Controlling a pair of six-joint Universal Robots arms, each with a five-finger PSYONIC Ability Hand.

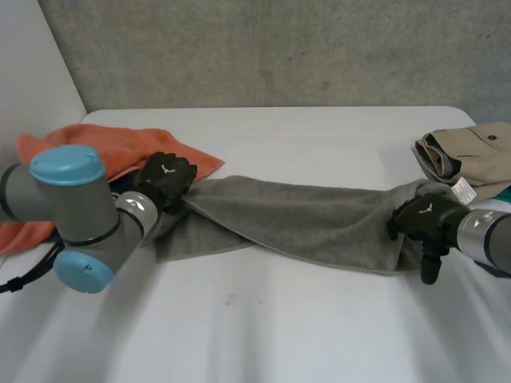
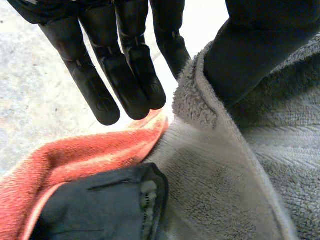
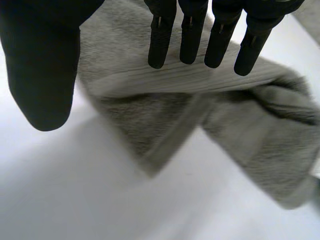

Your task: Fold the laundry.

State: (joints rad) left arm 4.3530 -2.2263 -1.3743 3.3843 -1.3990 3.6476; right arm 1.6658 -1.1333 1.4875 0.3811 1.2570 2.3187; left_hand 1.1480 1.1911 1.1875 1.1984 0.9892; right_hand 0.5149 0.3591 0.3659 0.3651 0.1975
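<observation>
Two straight-fingered, empty: left robot hand [image 1: 164, 179], right robot hand [image 1: 423, 217], at grey towel [image 1: 303, 219] ends. Likely laying-out step; next, pinch corners.

The towel [image 1: 295, 215] is plain grey, with a ribbed band across one end. The cloth [image 1: 136, 152] is orange, one garment [image 2: 100, 205] black, the folded garment [image 1: 471, 152] beige. The table [image 1: 279, 327] is white; the left hand [image 1: 165, 179] and the right hand [image 1: 423, 217] are black.
</observation>
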